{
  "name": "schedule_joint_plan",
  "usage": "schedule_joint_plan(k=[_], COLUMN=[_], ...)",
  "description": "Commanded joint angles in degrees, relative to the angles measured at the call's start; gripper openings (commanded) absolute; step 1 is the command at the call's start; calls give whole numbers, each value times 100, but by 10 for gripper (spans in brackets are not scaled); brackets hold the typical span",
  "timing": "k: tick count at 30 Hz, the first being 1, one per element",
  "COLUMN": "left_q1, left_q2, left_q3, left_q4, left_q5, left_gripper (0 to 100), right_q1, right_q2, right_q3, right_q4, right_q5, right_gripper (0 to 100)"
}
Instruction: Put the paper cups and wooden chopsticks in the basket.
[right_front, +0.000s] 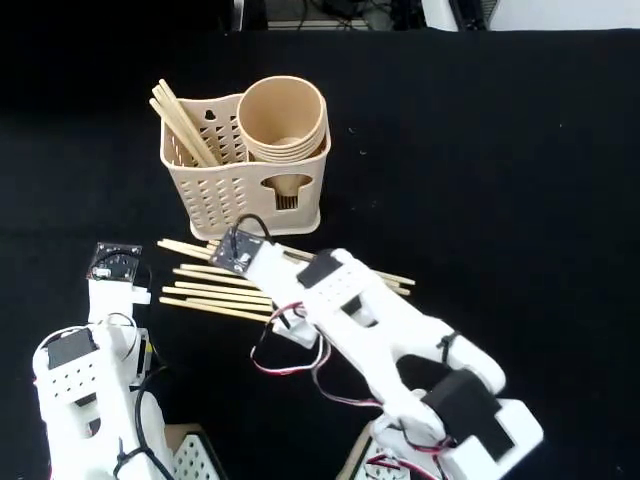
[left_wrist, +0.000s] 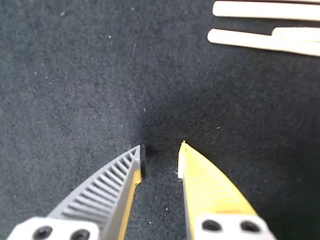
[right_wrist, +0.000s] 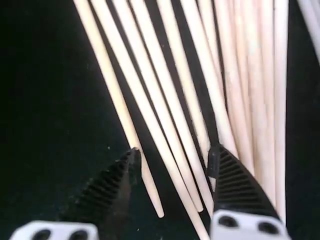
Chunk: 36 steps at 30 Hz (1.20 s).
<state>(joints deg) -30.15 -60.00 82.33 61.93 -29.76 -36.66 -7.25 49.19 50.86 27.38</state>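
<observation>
A beige slotted basket (right_front: 215, 195) stands at the back of the black table. A stack of paper cups (right_front: 282, 118) sits in one compartment and several wooden chopsticks (right_front: 183, 122) lean in the other. More loose chopsticks (right_front: 210, 293) lie in front of the basket. My right gripper (right_wrist: 174, 152) is open just above this pile (right_wrist: 200, 90), with a few sticks running between its fingers. My left gripper (left_wrist: 161, 150) is open low over bare cloth, a short way from the stick ends (left_wrist: 260, 40).
The right arm (right_front: 380, 330) stretches from the front edge across the chopstick pile toward the basket. The left arm (right_front: 90, 380) stands at the front left. Black cloth extends to the right of the basket.
</observation>
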Motion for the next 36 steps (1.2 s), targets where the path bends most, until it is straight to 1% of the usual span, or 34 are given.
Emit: schedule_joint_plan(k=[1, 3, 8, 16, 19, 27, 32, 36], left_q1=[101, 101, 101, 101, 101, 101, 101, 101], left_q2=[-44, -44, -44, -44, -44, -44, -44, -44], left_q3=[-4, -4, -4, -4, -4, -4, -4, -4], left_q4=[-79, -79, -79, -79, -79, -79, -79, -79], left_q5=[0, 0, 0, 0, 0, -9, -9, -9], left_gripper=[142, 142, 142, 143, 143, 143, 143, 143], right_q1=[18, 18, 18, 18, 18, 35, 26, 18], right_q2=[198, 198, 189, 31, -444, -2334, -2993, -3389], right_q3=[-119, -101, -110, -92, -154, -673, -1007, -1314], right_q4=[-44, -9, 114, 132, 536, 1793, 2215, 2356], right_q5=[123, 308, 352, 316, 316, 308, 308, 308], right_gripper=[222, 200, 14, 12, 12, 12, 12, 12])
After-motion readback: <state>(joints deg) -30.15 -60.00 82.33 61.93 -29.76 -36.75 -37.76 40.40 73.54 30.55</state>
